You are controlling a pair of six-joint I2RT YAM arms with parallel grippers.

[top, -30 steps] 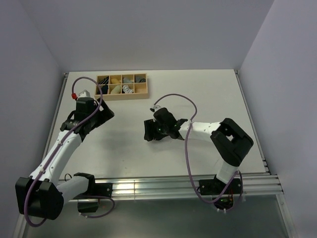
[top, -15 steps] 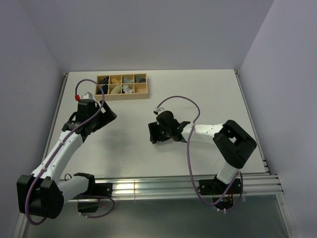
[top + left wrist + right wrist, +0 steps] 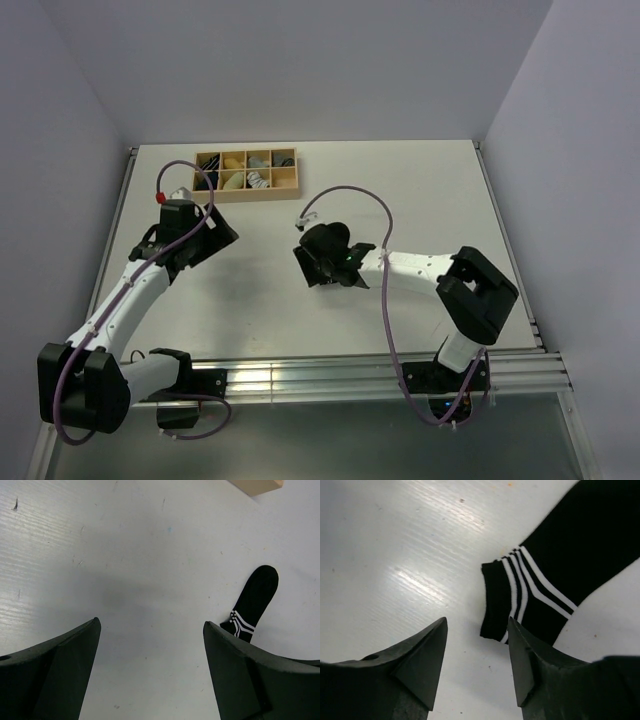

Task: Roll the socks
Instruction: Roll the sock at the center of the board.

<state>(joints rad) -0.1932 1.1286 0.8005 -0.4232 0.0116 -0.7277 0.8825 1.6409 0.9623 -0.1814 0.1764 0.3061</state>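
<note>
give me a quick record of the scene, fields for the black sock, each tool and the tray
black sock: lying flat on the table, unrolled, white bands near the cuff
left tool: open wide over bare table, holding nothing, sock off to its right
right tool: open, low over the table, tips right at the sock's cuff, nothing gripped
wooden tray: far left part of the table, compartments hold small bundles, some dark, some yellowish, some striped
task state: rolling not begun

White arm links (image 3: 125,305), black joints (image 3: 475,290), looping purple cables (image 3: 345,189), red connector (image 3: 160,198)
</note>
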